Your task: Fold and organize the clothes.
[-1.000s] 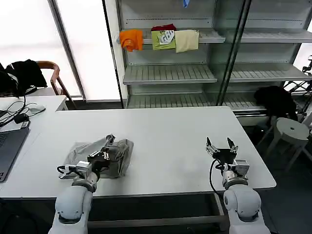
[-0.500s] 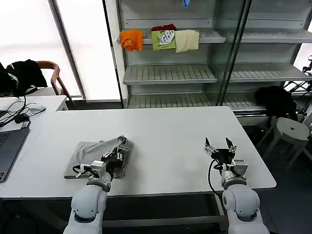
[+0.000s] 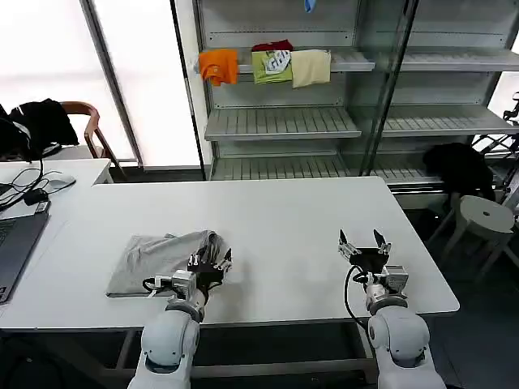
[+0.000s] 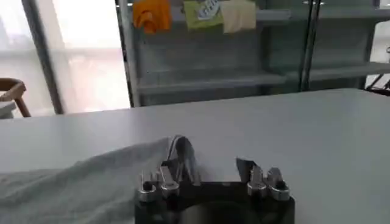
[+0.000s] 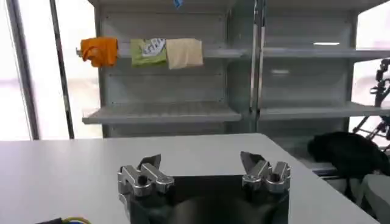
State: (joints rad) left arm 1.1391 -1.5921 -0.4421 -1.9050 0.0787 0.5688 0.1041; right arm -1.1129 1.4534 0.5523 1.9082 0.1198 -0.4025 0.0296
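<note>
Grey folded shirt (image 3: 162, 258) lies on white table (image 3: 276, 219), near front-left edge. My left gripper (image 3: 212, 264) spread, touching shirt's right end. My right gripper (image 3: 364, 245) spread, idle, well right of shirt.

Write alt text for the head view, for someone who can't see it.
A grey shirt lies folded on the near left of a white table, with the left pincer open at its right edge. The right pincer hovers open over the table's near right. Behind, a metal shelf holds orange, green and cream garments.
</note>
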